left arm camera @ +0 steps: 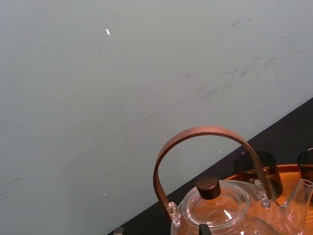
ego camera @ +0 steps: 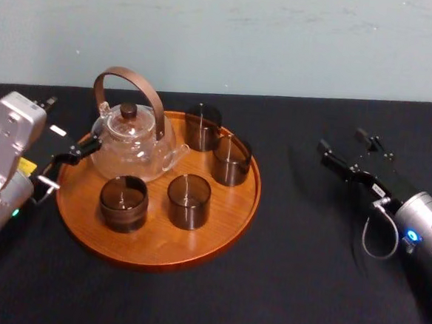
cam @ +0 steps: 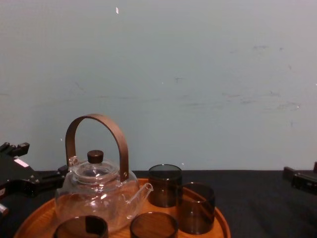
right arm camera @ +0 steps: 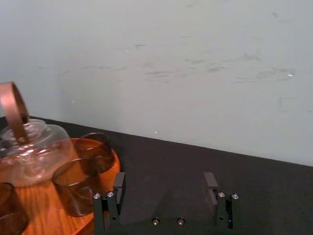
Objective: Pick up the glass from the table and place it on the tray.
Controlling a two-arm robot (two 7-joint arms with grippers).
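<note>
black matte worktop [ego camera: 304,287], pale scuffed wall [ego camera: 284,33] behind. on the tray [ego camera: 158,241]: teapot [ego camera: 132,145], four dark glasses [ego camera: 189,201]. left pincer [ego camera: 73,165] spread beside teapot; right pincer [right arm camera: 166,178] wide apart, empty.

Left gripper [ego camera: 69,165], right gripper [ego camera: 341,141] (jaws apart)

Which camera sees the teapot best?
The head view: the whole teapot sits on the tray, handle to spout. The chest view shows its side, a glass partly in front. The left wrist view catches handle and lid; the right wrist view, part.
</note>
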